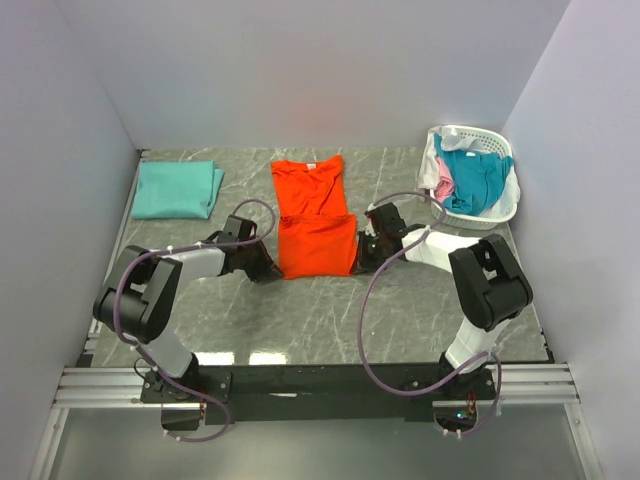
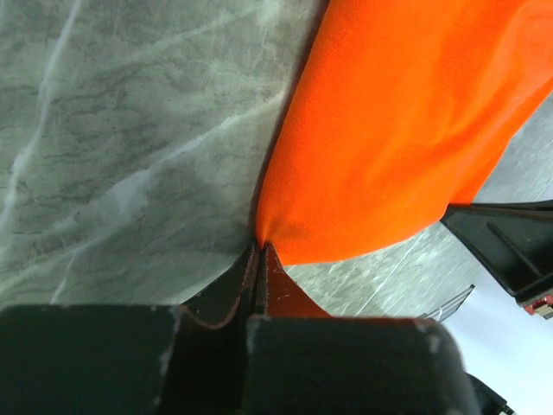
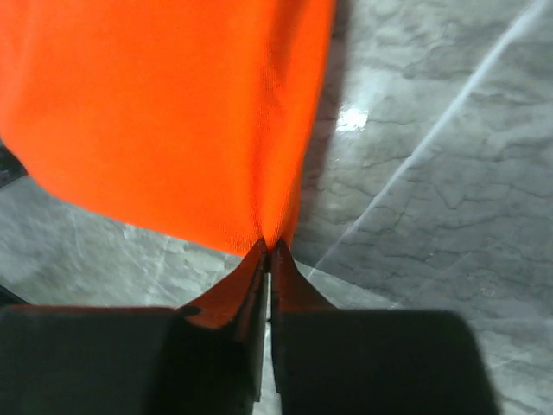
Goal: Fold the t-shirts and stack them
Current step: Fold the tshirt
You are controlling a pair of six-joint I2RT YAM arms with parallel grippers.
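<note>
I count one orange shirt, one mint-green, one teal, one pink, one white — five as far as I can see. One basket — and two arms.

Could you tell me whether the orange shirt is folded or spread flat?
Partly folded: the shirt shows an edge across its middle, near half doubled; left gripper and right gripper pinch its near corners.

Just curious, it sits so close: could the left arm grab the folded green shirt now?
Probably not yet. The table between it and the green shirt looks bare, but the left gripper is shut on a corner of the orange shirt and must let go first.
</note>
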